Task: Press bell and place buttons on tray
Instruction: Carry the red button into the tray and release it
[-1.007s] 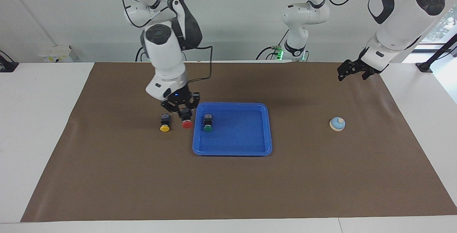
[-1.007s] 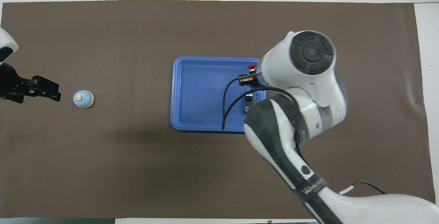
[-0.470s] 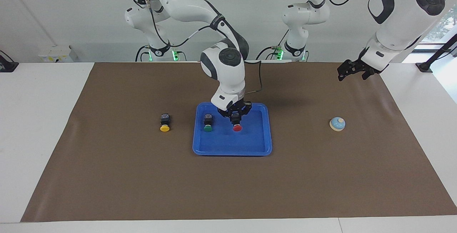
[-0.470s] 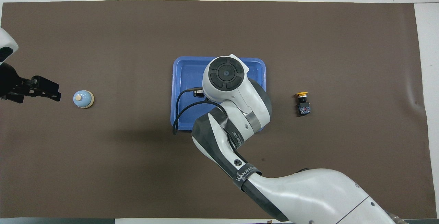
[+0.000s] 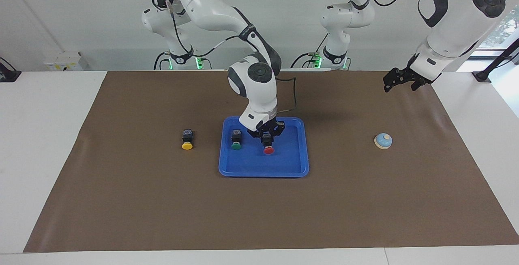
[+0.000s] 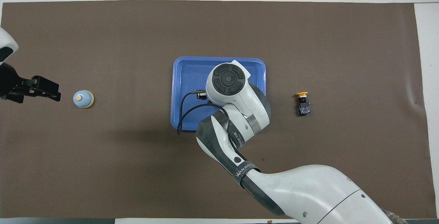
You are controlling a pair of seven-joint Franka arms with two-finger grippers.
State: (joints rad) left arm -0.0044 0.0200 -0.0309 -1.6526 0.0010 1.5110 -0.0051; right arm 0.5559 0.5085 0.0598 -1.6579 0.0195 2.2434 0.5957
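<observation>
Right pincer (image 5: 267,138) is down in the tray (image 5: 292,166), fingers around the black body of the red button (image 5: 268,149), which sits on the tray floor with its cap pointing away from the robots. Whether the fingers grip the body or stand slightly off it, cannot tell. In the overhead view the right arm's wrist hides this pincer and both buttons in the tray.

Green button (image 5: 236,142) lies in the tray beside the red one, toward the right arm's end, not touching it. Yellow button (image 5: 187,141) is on the brown mat (image 5: 162,200) on the surface, outside the tray, toward the right arm's end.

Bell (image 5: 382,141) stands on the mat well apart from the tray, toward the left arm's end. Left pincer (image 5: 399,81) waits in the air over the mat near the bell, fingers spread wide, holding nothing.
</observation>
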